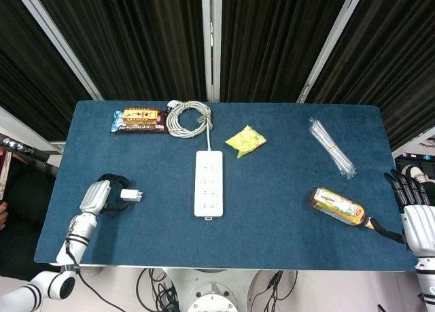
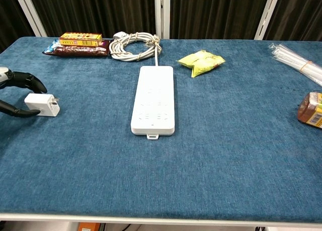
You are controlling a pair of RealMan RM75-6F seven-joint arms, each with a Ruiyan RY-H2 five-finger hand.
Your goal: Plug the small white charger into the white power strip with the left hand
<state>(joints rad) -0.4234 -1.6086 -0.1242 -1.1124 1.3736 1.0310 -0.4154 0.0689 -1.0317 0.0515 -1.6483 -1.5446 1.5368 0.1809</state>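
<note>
The small white charger (image 1: 132, 196) (image 2: 43, 104) lies flat on the blue table at the left, its prongs pointing right toward the white power strip (image 1: 209, 183) (image 2: 153, 100). My left hand (image 1: 102, 194) (image 2: 17, 92) is right beside the charger's left end. Its fingers (image 2: 27, 80) curve over the far side and the thumb reaches along the near side. They are apart and not closed on the charger. The right hand (image 1: 418, 220) rests at the table's right edge with fingers spread, holding nothing.
The strip's coiled cable (image 1: 189, 117) lies at the back beside snack bars (image 1: 139, 119). A yellow packet (image 1: 245, 141) sits right of the strip. A clear plastic sleeve (image 1: 331, 147) and a lying bottle (image 1: 336, 206) are on the right.
</note>
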